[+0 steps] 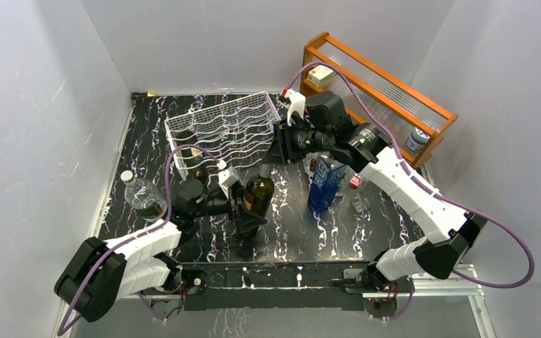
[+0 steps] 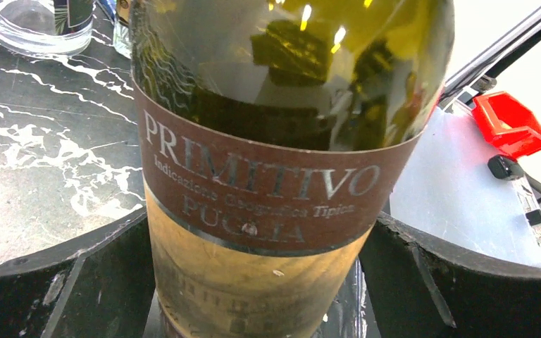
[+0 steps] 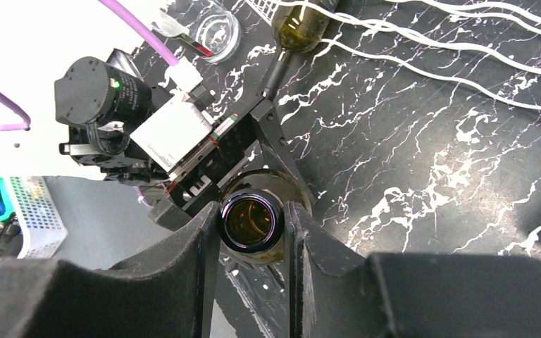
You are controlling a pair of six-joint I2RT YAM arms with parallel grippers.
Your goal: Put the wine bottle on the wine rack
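A black worktop point(image 1: 366, 236) veined with white marbling fills the floor of a white-walled booth. At its far right corner an orange wooden shelf point(image 1: 394, 84) with ribbed clear panels stands at an angle. It holds a small white box point(image 1: 319, 76) at its far end and a small labelled jar point(image 1: 416, 139) at its near end. A blue carton point(image 1: 324, 184) stands upright right of the worktop's centre. A clear plastic bottle point(image 1: 141, 196) with a white cap stands close to the left edge. A clear round glass dish point(image 2: 25, 35) rests on the marbling.

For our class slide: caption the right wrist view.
Right pincer grips the wine bottle by its neck; left pincer flanks its body.
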